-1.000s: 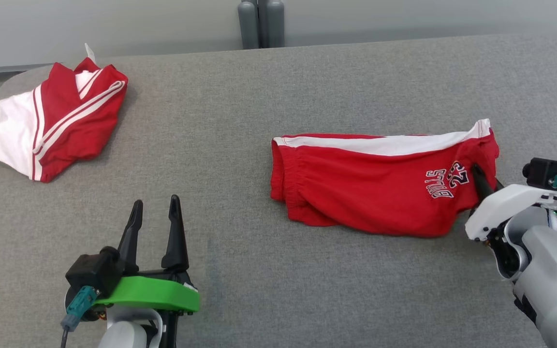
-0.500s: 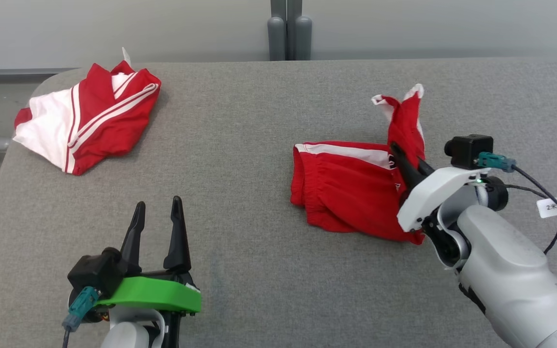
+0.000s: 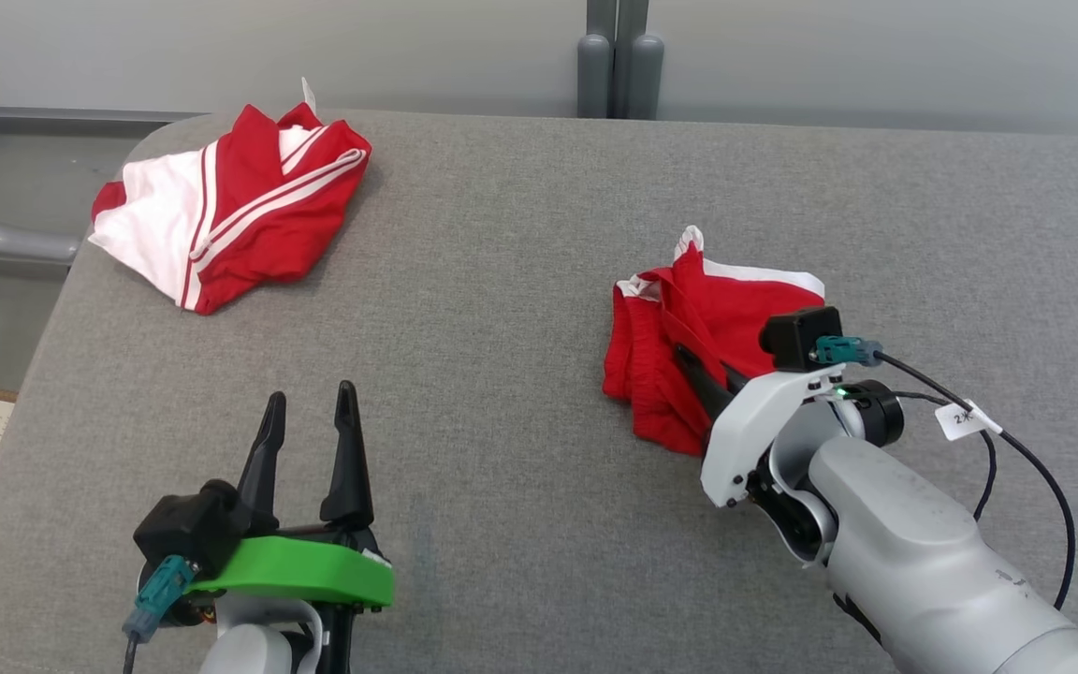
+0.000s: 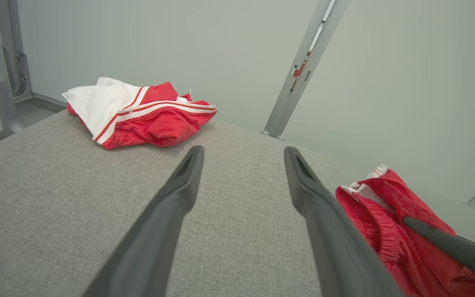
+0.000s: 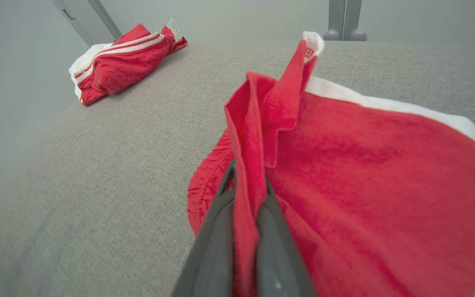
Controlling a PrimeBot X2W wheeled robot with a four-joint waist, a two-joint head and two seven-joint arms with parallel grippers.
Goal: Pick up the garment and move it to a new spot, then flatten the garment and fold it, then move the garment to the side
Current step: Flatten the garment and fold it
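Grey padded table [image 3: 520,281] meets a pale wall [image 3: 314,47] in your head view and carries two garments. Your right gripper [image 3: 689,360] is pinched on the bunched red shorts [image 3: 735,309]. Your left gripper [image 3: 310,393] is spread and empty, with the red-and-white garment [image 3: 240,201] well beyond it. In the left wrist view that gripper gapes wide, with the shorts to its right. In the right wrist view the jaws are pressed together on a red fold, and cloth drapes to their right.
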